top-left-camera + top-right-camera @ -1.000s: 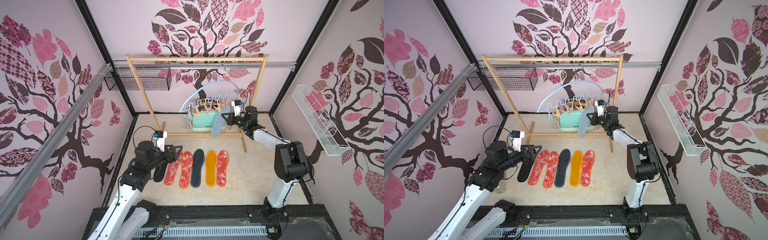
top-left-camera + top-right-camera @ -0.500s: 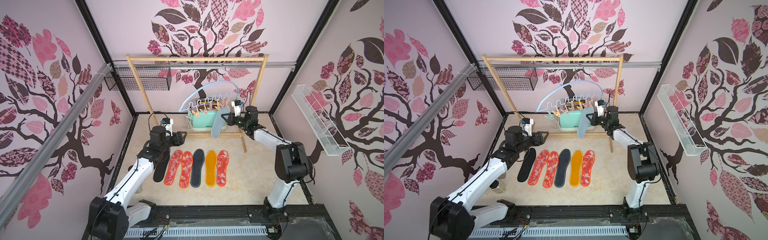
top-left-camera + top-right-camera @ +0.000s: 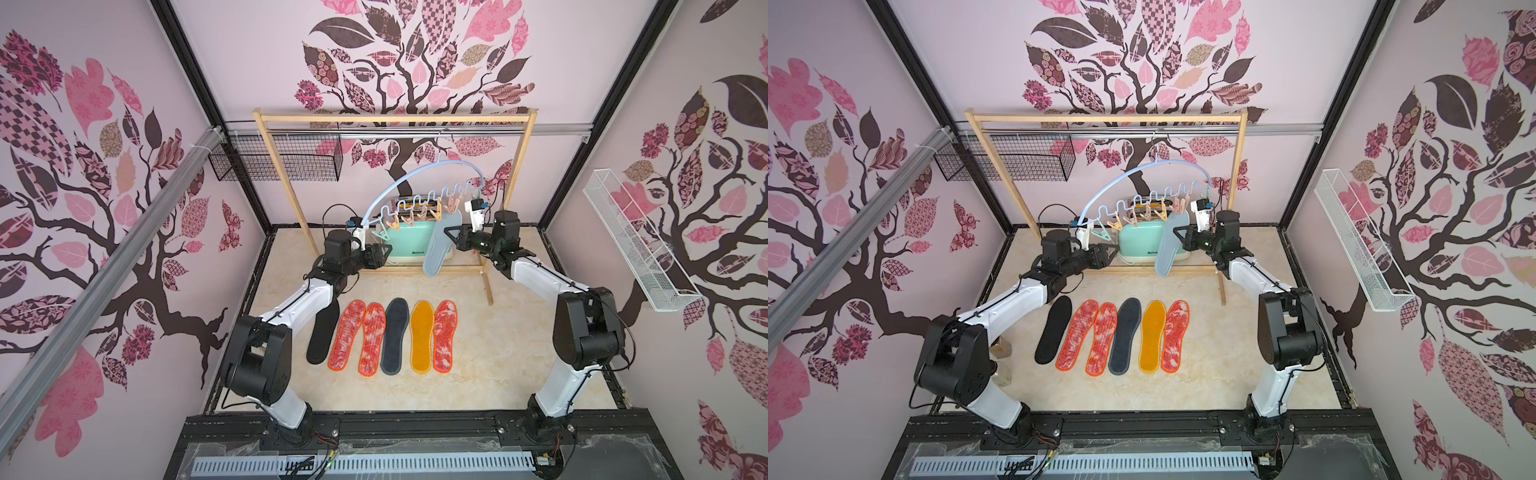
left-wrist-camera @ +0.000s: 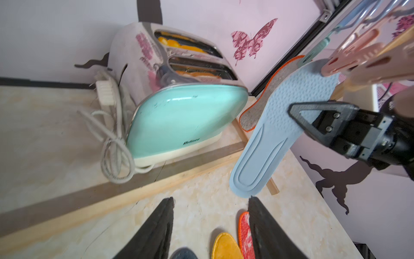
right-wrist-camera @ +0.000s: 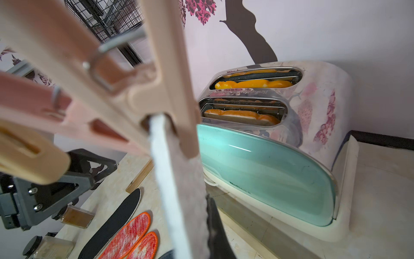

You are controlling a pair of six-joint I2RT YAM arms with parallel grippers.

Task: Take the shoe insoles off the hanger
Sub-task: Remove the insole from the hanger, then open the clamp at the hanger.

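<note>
Six insoles [image 3: 395, 336] floored, 6 o'clock of hanger [image 3: 446, 162]; two clipped. Right gripper [image 3: 451, 233] clamps blue insole [image 3: 436, 253]; left gripper [image 4: 211, 198] agape, empty.

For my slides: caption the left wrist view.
Right gripper pinches the pale blue-grey insole hanging from the hanger, beside the mint toaster; left gripper open.

Mint-green toaster [image 3: 409, 245] at back, orange-yellow slices in both slots, white cord [image 4: 112, 143] coiled beside. Wooden garment rack [image 3: 390, 116] over it. Black wire basket [image 3: 274, 160] back-left corner; white wire shelf [image 3: 636, 241] right wall. Glass jars [image 5: 76, 216] on floor.
</note>
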